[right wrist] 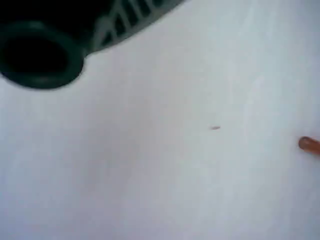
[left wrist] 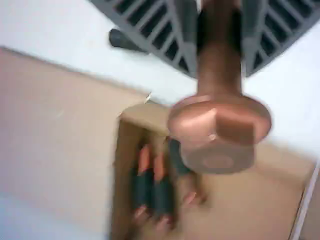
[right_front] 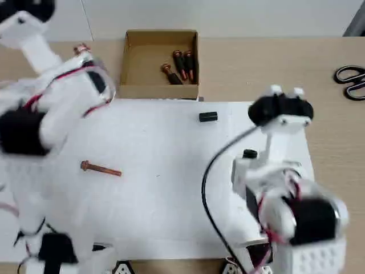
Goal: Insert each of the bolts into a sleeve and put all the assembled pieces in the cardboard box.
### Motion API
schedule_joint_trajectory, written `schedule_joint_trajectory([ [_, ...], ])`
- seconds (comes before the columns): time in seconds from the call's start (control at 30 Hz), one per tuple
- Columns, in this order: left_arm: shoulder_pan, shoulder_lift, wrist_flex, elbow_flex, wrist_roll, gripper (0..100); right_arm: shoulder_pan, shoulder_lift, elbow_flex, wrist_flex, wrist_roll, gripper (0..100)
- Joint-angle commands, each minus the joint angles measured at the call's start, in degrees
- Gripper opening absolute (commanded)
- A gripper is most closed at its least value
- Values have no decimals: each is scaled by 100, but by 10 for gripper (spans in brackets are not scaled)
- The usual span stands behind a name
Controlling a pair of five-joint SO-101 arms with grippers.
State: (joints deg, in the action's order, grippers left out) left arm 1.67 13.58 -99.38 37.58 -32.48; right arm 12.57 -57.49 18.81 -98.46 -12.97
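left tool (left wrist: 220, 40): clamped on the held bolt (left wrist: 219, 125). The shank runs up between the two grey fingers (left wrist: 150, 25) and the hex head sticks out the far end.
held bolt spot: in the high view it's up in the air just off the 9 o'clock side of the cardboard box (right_front: 142, 63), not over the opening.
right tool (right_front: 247, 161): closed on the held sleeve (right wrist: 40, 57), as far as I can make out. You look straight into the sleeve's open end, right beside the ribbed finger.
right tool spot: over the 3 o'clock part of the white sheet (right_front: 159, 142), well away from the box.
loose bolt (right_front: 100, 168): lying flat on the sheet around 9 o'clock, below the left arm, nothing touching it. Its tip (right wrist: 309, 145) pokes into the right wrist view.
loose sleeve (right_front: 208, 117): on the sheet near 12 o'clock, just past the box's near right corner.
box: at 12 o'clock on the desk (right_front: 251, 63), with three assembled pieces (right_front: 181, 67) bunched on its right side.
scissors (right_front: 351, 81): way over at 2 o'clock on the desk edge.
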Motion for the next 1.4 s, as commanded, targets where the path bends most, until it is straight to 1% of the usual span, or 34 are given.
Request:
schedule_joint_trajectory([
  [0.0,79,949,-97,-488,290,6,31,-576,281,-48,193,2],
  [0.17,97,2189,-88,-1851,457,6,31,-1341,993,180,185,2],
  [0.3,97,3305,290,-3037,466,6,48,-1895,1521,576,422,2],
  [0.47,53,4791,1556,-5077,501,6,66,-2651,2585,1692,668,2],
  [0.7,70,7051,3393,-8048,1055,6,84,-3679,4369,3319,1064,2],
  [0.8,97,7859,3903,-8998,1099,6,382,-4075,4993,3705,1125,2],
  [0.93,105,8712,4316,-9815,1081,6,936,-4637,5697,4154,1125,2],
  [1.0,167,9037,4510,-10141,1073,6,1165,-4673,5943,4365,1125,2],
  [1.07,334,9099,4633,-10325,1020,6,1332,-4637,6119,4620,1116,2],
  [1.17,563,9064,4897,-10369,563,6,1587,-4629,6374,5095,1125,2],
  [1.37,1231,9055,5547,-10791,97,6,2343,-4629,6629,5464,1134,3],
])
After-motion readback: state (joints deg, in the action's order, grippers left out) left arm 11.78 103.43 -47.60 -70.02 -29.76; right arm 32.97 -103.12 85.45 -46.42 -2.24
